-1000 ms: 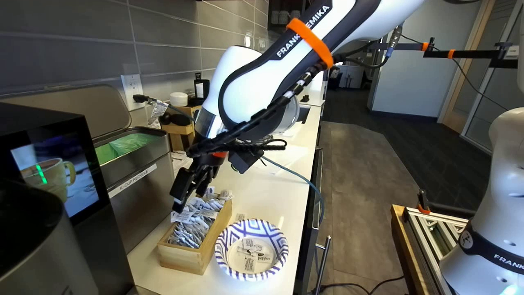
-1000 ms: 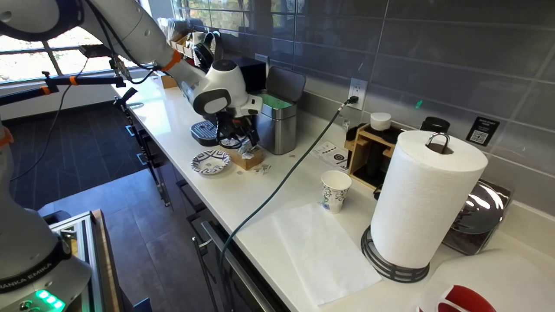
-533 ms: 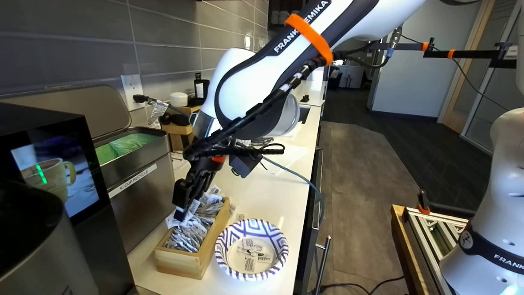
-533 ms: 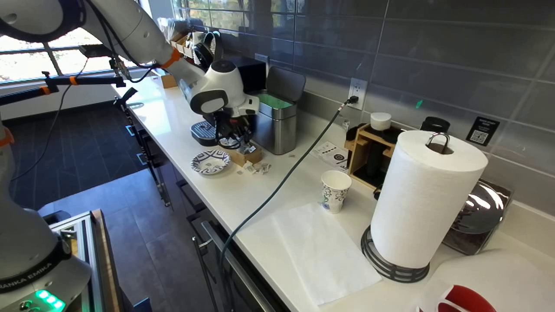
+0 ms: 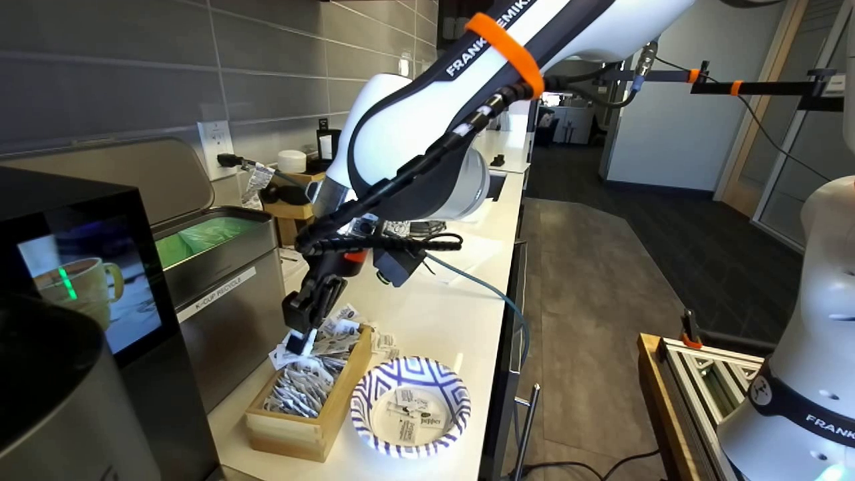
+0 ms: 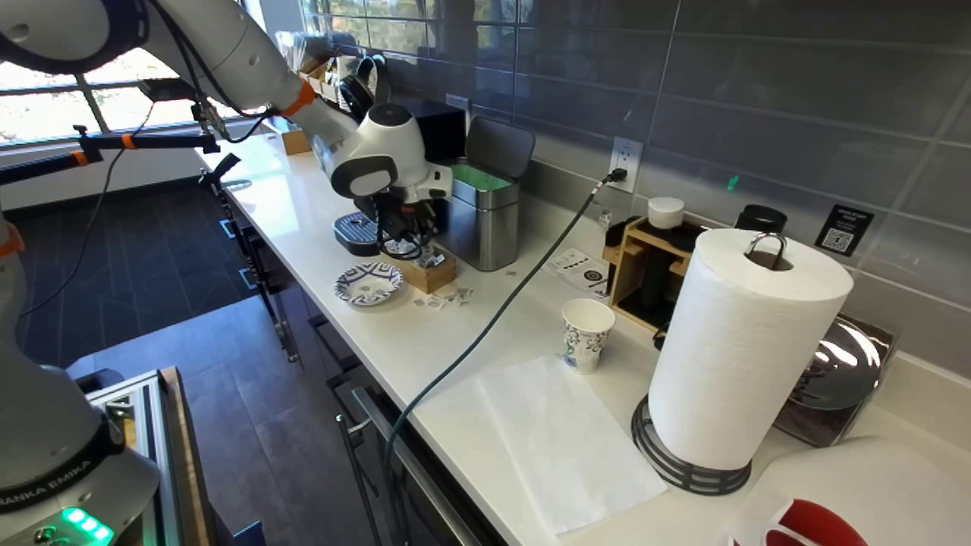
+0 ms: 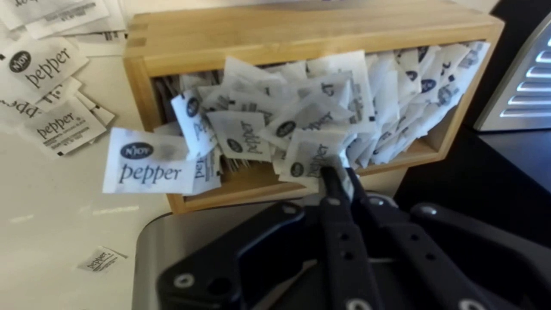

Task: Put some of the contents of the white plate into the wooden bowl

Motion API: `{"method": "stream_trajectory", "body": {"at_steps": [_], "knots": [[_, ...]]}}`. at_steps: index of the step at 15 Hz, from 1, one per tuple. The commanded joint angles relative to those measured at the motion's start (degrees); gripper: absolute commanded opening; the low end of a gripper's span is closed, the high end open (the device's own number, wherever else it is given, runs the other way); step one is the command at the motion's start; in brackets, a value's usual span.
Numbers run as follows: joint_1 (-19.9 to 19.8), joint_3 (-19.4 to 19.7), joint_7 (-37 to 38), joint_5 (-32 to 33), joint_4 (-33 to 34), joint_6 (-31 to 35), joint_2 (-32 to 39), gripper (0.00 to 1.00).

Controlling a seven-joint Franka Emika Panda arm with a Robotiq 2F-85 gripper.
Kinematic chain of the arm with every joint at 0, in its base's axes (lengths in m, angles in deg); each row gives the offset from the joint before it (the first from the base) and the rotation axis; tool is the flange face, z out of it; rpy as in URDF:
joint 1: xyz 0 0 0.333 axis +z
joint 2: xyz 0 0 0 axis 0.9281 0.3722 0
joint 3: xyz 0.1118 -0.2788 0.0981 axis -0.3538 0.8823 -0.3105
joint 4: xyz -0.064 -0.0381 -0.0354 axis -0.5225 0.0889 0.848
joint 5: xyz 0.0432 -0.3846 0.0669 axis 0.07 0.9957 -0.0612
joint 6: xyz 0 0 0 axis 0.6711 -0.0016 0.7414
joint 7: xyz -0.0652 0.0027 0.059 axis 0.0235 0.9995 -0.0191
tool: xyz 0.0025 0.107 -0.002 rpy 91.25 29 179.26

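My gripper [image 7: 339, 168] points down into the wooden bowl, a low rectangular box [image 5: 284, 427] heaped with pale pepper packets [image 7: 243, 135]. Its fingers have come together on a packet [image 7: 345, 159] near the box's bin-side wall; how many sheets are pinched is hard to see. A different packet [image 7: 148, 161] hangs over that wall at one corner. Right beside the box stands the round white plate [image 5: 457, 397] with its blue-patterned rim, visible in both exterior views. A few packets [image 5: 431, 419] lie flat inside it.
Loose packets [image 7: 60, 125] lie on the counter off one end of the box. A steel recycling bin [image 6: 497, 227] stands close behind the box, and a black machine [image 5: 80, 267] nearby. Farther along are a paper cup [image 6: 586, 337], a cable [image 6: 485, 326] and a paper-towel roll [image 6: 747, 356].
The fingers, apart a second ago, have shut on a packet as my gripper lowered slightly. The box has slid a little away from its loose packets, and more packets now lie on the counter.
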Motion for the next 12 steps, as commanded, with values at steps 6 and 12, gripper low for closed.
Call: {"method": "stream_trajectory", "body": {"at_steps": [6, 12], "knots": [[-0.83, 1.67, 0.18, -2.81, -1.13, -6.66, -5.8, 0.01], [0.63, 4.49, 1.96, -3.12, -0.49, -15.71, -8.41, 0.01]]}}
